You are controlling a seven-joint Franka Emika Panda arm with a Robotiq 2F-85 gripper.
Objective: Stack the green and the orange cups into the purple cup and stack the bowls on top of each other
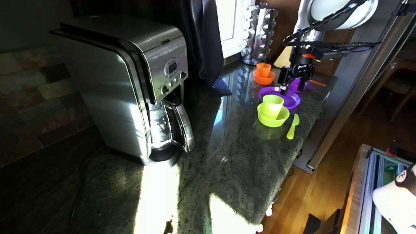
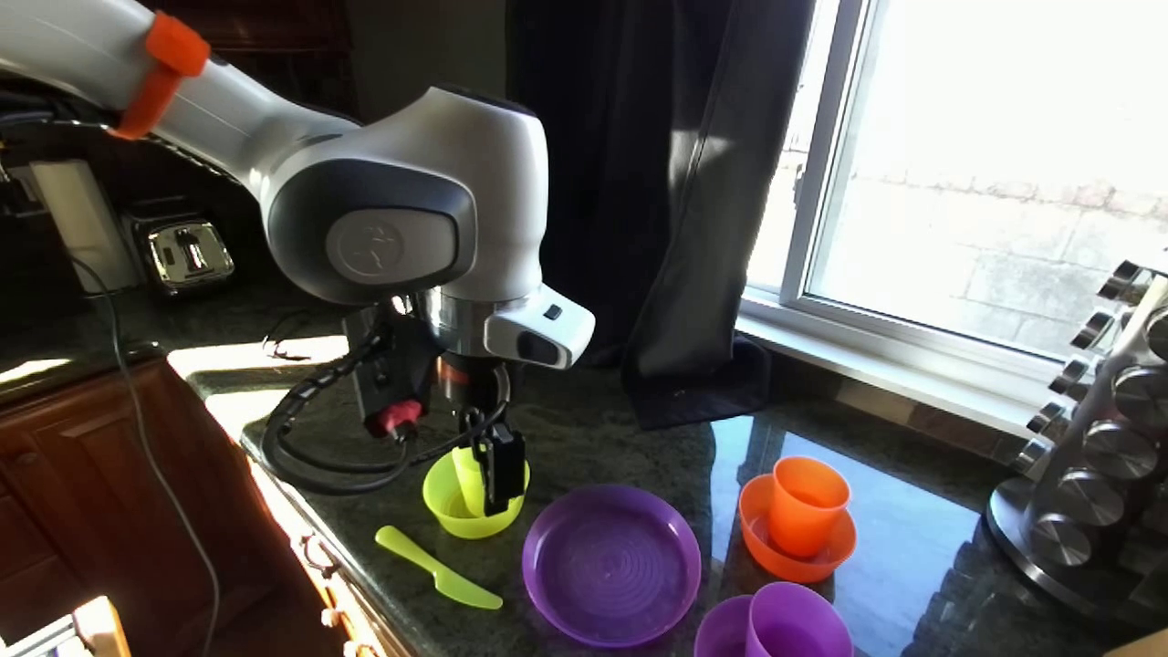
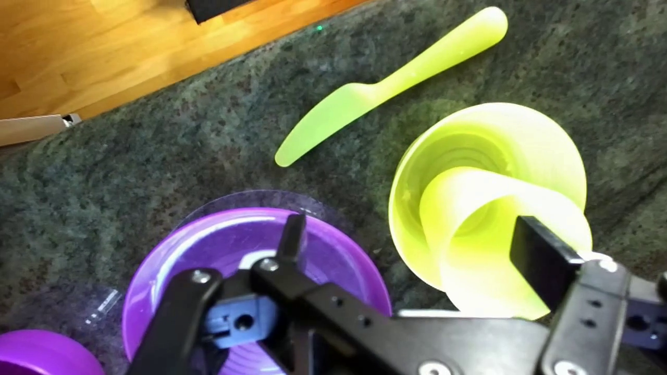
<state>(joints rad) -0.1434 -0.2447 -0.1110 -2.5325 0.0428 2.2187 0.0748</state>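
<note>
Wrist view: claw (image 3: 417, 245) spread wide, holding nothing, one finger over purple plate (image 3: 333, 255), other across mouth of green cup (image 3: 487, 247). Green cup sits in green bowl (image 3: 547, 140), just beside plate. Green knife (image 3: 365, 98), near plate too. And look, across plate from green bowl: orange cup (image 2: 803, 525), standing in orange bowl (image 2: 792, 571). Purple cup (image 2: 798, 625) and purple bowl (image 2: 718, 632) near plate; nested, cup in bowl.
</note>
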